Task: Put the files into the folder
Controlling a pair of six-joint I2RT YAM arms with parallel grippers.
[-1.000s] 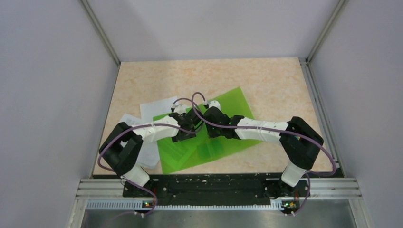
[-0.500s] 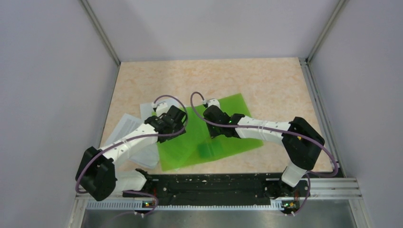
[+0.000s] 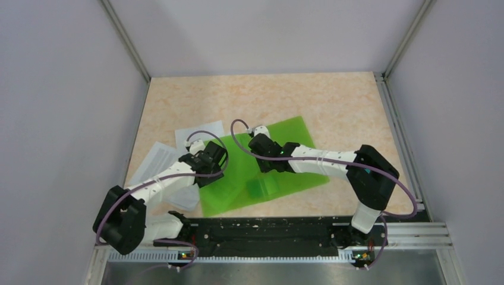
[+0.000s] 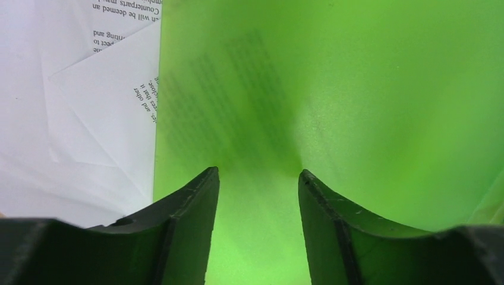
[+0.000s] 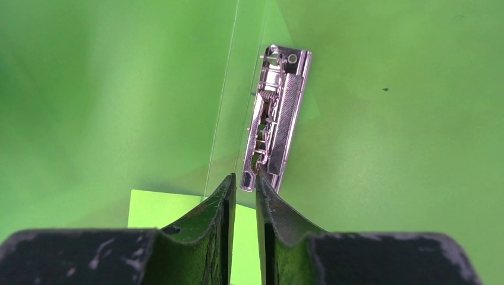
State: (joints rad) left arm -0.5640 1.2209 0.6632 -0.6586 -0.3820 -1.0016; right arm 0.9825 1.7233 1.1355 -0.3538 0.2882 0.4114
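Holding the folder steady is, I think, my job now, so that the files can go under its cover. My right tool has its jaws almost together at the near end of the metal clip. I cannot tell if they clamp the clip, the cover edge, or nothing. I should press or pinch there gently, because the plastic can slide on the worktop.

My left tool hangs over the folder's left edge with jaws apart and nothing between them. It should take the sheets flat and low, since thin paper will probably buckle.

The folder is bright green and half transparent, and it lies askew in the middle of the worktop. The files are white with small black print. They lie toward the left edge, and one reaches under the green cover, where its text shows through dimly.
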